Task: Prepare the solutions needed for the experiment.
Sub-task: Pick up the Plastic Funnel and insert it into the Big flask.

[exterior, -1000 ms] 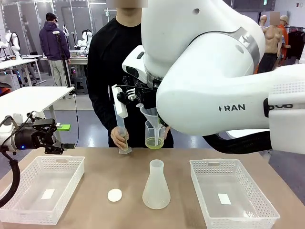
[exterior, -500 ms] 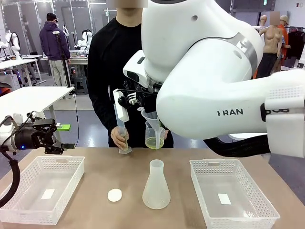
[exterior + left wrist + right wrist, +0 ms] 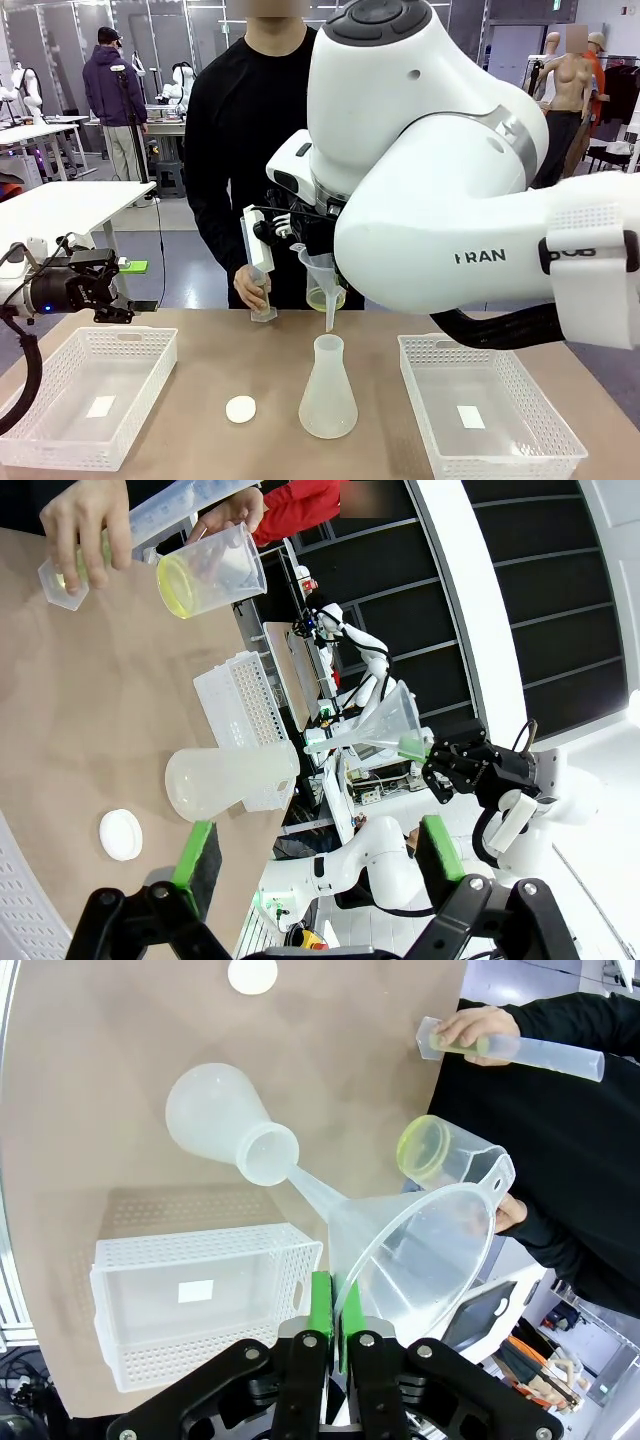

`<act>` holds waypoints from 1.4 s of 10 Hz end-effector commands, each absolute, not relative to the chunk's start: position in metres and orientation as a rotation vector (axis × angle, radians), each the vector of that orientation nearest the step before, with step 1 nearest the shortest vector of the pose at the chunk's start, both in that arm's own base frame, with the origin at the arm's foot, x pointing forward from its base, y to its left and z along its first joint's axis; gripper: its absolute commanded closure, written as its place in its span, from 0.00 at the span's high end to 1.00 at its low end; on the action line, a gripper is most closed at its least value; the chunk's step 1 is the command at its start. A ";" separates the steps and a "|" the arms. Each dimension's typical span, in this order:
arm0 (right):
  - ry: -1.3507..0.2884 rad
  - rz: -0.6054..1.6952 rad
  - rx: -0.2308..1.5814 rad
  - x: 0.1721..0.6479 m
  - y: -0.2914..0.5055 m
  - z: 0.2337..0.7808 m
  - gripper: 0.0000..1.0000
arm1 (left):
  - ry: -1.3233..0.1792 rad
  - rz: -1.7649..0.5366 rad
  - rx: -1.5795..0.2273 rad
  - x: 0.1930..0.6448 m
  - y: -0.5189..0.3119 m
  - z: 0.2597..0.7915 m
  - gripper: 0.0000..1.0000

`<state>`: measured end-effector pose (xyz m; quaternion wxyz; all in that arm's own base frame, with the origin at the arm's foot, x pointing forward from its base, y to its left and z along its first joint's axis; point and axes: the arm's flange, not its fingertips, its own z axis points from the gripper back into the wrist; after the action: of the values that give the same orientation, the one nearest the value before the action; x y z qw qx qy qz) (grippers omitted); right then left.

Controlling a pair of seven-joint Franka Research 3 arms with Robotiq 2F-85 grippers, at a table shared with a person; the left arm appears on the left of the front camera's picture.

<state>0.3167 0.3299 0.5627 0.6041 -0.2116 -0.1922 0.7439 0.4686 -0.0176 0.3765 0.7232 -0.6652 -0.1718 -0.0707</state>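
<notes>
- The solutions (image 3: 324, 298) lie as a shallow, flat, yellow-green layer in the bottom of an upright clear beaker (image 3: 460, 1160). The person holds it above the far edge of the worktop (image 3: 200, 350).
- A greenish tint also shows in the foot of the tilted graduated cylinder (image 3: 256, 262) under the person's hand (image 3: 250, 290).
- Right gripper (image 3: 328, 1310): jaws pinched shut on the rim of a clear funnel (image 3: 322, 268). Its spout points straight down at the mouth of the conical flask (image 3: 327, 390); whether the tip is inside is unclear.
- Left gripper (image 3: 318, 852): jaws spread wide, empty, off the worktop's left edge.
- From the front, the funnel and right arm hide part of the beaker.
- Bare worktop surrounds the flask. A white cap (image 3: 240, 408) lies to its left, between it and the left basket (image 3: 120, 334); the right basket (image 3: 460, 341) stands on the other side.
</notes>
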 end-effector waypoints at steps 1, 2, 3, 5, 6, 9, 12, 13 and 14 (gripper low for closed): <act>-0.475 1.709 -0.449 0.320 0.328 0.548 0.04 | -0.378 -0.166 -1.465 0.467 -0.017 0.379 1.00; -0.475 1.708 -0.441 0.324 0.328 0.541 0.04 | -0.378 -0.166 -1.465 0.467 -0.017 0.379 1.00; -0.487 1.712 -0.423 0.327 0.328 0.536 0.04 | -0.378 -0.166 -1.465 0.467 -0.017 0.379 1.00; -0.492 1.708 -0.413 0.331 0.328 0.524 0.04 | -0.378 -0.166 -1.465 0.467 -0.017 0.379 1.00; -0.486 1.701 -0.399 0.332 0.327 0.519 0.04 | -0.378 -0.166 -1.465 0.467 -0.017 0.379 1.00; -0.469 1.692 -0.366 0.336 0.326 0.503 0.04 | -0.378 -0.166 -1.465 0.467 -0.017 0.379 1.00; -0.454 1.689 -0.337 0.341 0.326 0.485 0.04 | -0.378 -0.166 -1.465 0.467 -0.017 0.379 1.00; -0.445 1.682 -0.335 0.342 0.325 0.482 0.04 | -0.378 -0.166 -1.465 0.467 -0.017 0.379 1.00; -0.437 1.681 -0.330 0.343 0.324 0.479 0.04 | -0.378 -0.166 -1.465 0.467 -0.017 0.379 1.00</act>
<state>0.3419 0.3271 0.4845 0.6248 -0.1527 -0.1807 0.7441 0.4686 -0.0176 0.3765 0.7232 -0.6652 -0.1718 -0.0707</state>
